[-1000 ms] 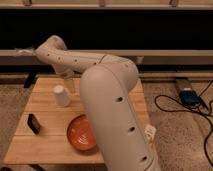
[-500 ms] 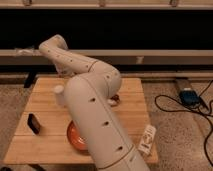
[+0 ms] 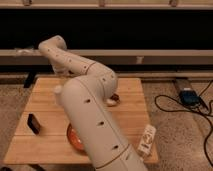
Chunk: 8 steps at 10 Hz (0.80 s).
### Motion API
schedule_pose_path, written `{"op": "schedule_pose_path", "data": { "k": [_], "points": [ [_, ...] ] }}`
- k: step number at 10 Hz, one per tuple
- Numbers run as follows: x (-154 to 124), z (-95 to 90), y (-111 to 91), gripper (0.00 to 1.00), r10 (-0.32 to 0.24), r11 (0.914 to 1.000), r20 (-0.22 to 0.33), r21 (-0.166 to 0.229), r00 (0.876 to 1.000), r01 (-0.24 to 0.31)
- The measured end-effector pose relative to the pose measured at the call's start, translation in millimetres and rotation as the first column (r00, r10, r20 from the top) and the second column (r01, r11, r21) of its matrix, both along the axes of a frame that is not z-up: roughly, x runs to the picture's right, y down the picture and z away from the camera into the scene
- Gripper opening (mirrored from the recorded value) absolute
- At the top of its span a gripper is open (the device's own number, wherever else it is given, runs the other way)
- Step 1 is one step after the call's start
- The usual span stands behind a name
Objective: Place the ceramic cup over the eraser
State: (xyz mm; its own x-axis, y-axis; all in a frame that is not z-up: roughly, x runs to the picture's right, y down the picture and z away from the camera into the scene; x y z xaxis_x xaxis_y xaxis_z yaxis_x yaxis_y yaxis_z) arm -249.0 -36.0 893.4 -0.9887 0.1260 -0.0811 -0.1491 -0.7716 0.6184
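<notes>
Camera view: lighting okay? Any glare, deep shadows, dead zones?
Camera view: light is even and warm on the wooden table, with no glare on the white arm; the black eraser stands out; the band behind the table is nearly black; the arm blocks part of the orange bowl, and the gripper cannot be seen, presumably behind it, while the ceramic cup still shows in part at the arm's left edge.

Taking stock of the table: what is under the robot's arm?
The orange bowl pokes out from under the arm, mostly covered. A reddish object shows beside the elbow. The gripper and whatever else lies beneath are hidden.
</notes>
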Motion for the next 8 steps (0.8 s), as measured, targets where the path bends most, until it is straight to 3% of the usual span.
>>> {"op": "schedule_pose_path", "data": {
  "k": [2, 4, 8],
  "points": [
    [-12.5, -2.4, 3.8, 0.8, -0.012, 0.9997, 0.027, 0.021, 1.0, 0.012],
    [-26.8, -4.2, 11.1, 0.8, -0.012, 0.9999, 0.05, 0.013, 0.999, 0.011],
    [-26.8, -2.8, 24.4, 0.8, -0.012, 0.9988, 0.052, -0.046, 0.999, 0.014]
  ]
}}
